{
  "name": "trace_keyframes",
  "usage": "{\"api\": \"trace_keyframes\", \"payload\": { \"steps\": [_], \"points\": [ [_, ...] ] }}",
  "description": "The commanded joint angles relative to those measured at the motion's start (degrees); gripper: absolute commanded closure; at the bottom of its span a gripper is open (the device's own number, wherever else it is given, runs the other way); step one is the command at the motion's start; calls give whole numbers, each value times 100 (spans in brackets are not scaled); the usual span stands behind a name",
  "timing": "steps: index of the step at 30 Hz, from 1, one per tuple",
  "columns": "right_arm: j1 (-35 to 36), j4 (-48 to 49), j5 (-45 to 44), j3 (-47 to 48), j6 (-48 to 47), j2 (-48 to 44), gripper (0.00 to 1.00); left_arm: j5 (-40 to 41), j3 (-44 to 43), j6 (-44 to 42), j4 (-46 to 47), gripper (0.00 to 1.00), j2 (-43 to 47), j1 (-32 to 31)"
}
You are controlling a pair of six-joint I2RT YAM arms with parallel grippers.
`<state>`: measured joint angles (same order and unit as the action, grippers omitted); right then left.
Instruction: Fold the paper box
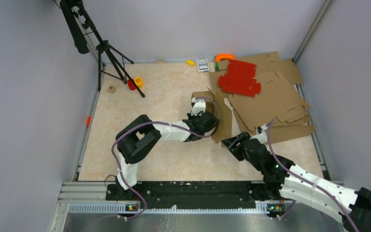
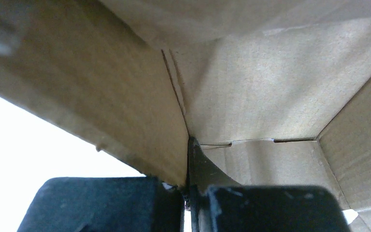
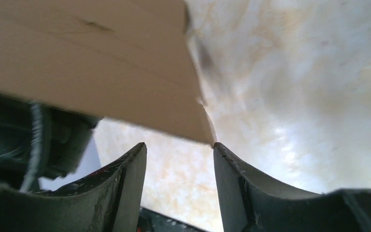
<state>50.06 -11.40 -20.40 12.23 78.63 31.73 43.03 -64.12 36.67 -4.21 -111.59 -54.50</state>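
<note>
Nearest you, the right gripper [image 3: 178,150] has its jaws parted about halfway and grips nothing. A bottom corner of the paper box [image 3: 92,63] just touches the tip of one finger. Around it the table [image 1: 164,159] is bare along the near edge and out to the left, so that is your free room.

Just beyond, the left gripper [image 2: 188,193] is clamped tight on an upright wall of the box. You have one box, mid-table between the two grippers. It is plain brown corrugated card, partly raised, with creased panels meeting at an inner corner and short slits along one fold.

To its right, touching it, lies a pile of flat brown sheets [image 1: 275,101]. I cannot count them. A stack of red sheets [image 1: 239,77] lies on top, and the pile runs to the right wall. One tripod [image 1: 111,58] stands far left, and the grey walls [image 1: 29,96] close three sides.
</note>
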Motion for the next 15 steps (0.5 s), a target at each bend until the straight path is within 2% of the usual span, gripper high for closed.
{"api": "trace_keyframes", "payload": {
  "steps": [1,5,8,11,13,15],
  "points": [
    [861,-906,-930,1046,1140,378,48,-499,-122,388,-665,100,-88,35],
    [1892,-350,-1888,1074,1926,1102,48,-515,-232,844,-830,100,-91,45],
    [1958,-265,-2131,1160,2387,1581,47,-416,-357,1125,-1061,100,-116,46],
    [1997,450,-2304,1015,2392,1689,48,-302,-447,1350,-1275,100,-156,38],
    [1993,387,-2697,952,2798,1760,48,-197,-501,1576,-1453,100,-193,36],
    [1983,608,-3154,926,2755,1886,48,-194,-525,1628,-1471,100,-224,23]
  ]
}}
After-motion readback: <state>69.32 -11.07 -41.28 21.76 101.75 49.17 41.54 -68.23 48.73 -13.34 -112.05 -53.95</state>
